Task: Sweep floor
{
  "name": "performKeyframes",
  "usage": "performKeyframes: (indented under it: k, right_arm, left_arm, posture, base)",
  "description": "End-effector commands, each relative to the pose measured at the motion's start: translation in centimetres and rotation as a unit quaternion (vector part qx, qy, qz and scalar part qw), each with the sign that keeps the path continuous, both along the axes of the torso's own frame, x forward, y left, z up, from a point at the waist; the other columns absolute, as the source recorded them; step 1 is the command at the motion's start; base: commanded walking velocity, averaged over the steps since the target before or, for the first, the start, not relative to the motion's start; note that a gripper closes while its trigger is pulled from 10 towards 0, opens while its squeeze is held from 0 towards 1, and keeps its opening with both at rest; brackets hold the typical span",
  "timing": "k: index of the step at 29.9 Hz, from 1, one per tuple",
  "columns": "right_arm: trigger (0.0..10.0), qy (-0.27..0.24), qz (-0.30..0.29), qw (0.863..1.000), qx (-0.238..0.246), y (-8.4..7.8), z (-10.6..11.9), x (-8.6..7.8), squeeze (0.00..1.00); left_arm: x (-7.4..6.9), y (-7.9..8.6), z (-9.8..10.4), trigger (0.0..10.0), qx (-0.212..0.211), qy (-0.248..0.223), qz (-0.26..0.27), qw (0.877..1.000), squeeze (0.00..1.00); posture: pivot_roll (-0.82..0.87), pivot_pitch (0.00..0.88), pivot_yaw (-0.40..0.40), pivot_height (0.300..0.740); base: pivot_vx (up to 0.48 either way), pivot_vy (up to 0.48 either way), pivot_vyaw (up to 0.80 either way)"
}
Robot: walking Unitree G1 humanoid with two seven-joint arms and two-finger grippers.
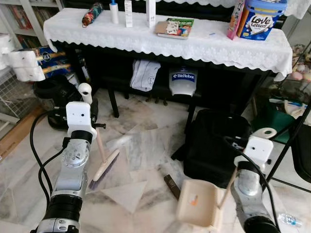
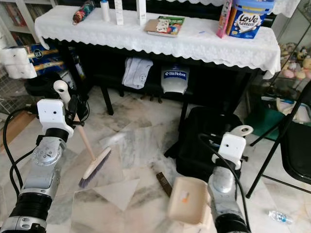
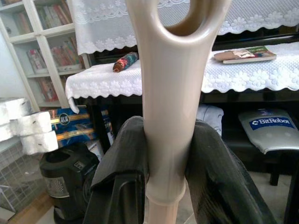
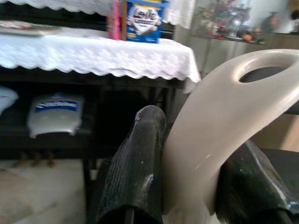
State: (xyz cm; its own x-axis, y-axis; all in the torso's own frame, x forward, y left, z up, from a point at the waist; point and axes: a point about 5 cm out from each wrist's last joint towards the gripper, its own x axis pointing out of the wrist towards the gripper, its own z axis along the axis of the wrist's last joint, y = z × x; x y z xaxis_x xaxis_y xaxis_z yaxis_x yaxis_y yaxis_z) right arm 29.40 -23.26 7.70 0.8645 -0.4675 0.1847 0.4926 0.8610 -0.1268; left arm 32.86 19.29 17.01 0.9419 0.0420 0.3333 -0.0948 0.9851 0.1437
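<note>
- Both eye views look from head height forward and down at the marble floor [image 1: 146,145] before the white-clothed table [image 1: 160,41]; they share nearly the whole scene, the right eye shifted slightly
- Left wrist view sits very close behind the broom handle [image 3: 170,107], facing that table and the bookshelf [image 3: 42,65] beside it
- Right wrist view, equally close behind the dustpan handle [image 4: 219,135], faces the table's other end

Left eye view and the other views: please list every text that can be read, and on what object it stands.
"BitRobot": white panel under the table.
"Love Letters": blue tub on the tablecloth; the second word is only partly legible.
Blue pack beside the paper rolls: logo too blurred.
Book cover: too small.
</note>
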Motion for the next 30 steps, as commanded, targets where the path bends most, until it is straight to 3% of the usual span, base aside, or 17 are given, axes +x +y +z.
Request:
performKeyframes:
  k: [1, 6, 30]
  right_arm:
    - [10.0, -0.007, -0.018, 1.000, -0.014, -0.9, 0.5, -0.3, 0.00]
    - [10.0, -0.003, -0.026, 0.999, -0.018, -1.0, 0.3, -0.5, 0.00]
    - [10.0, 0.039, -0.019, 0.999, -0.032, -0.8, -0.9, 0.1, 0.00]
  left_arm:
    - [0.1, -0.2, 1.0, 10.0, 0.003, -0.023, -0.006, 1.000, 0.00]
    - [0.1, -0.1, 1.0, 10.0, -0.015, -0.022, -0.005, 1.000, 0.00]
    - [-0.3, -0.2, 0.5, 10.0, -0.028, -0.007, -0.025, 0.999, 0.00]
  posture:
    - [0.04, 0.104, 0.005, 0.740]
    - [0.04, 0.102, 0.006, 0.740]
    - [0.06, 0.109, 0.035, 0.740]
  base:
    - [0.000, 0.000, 0.00]
    - [0.000, 0.000, 0.00]
    - [0.000, 0.000, 0.00]
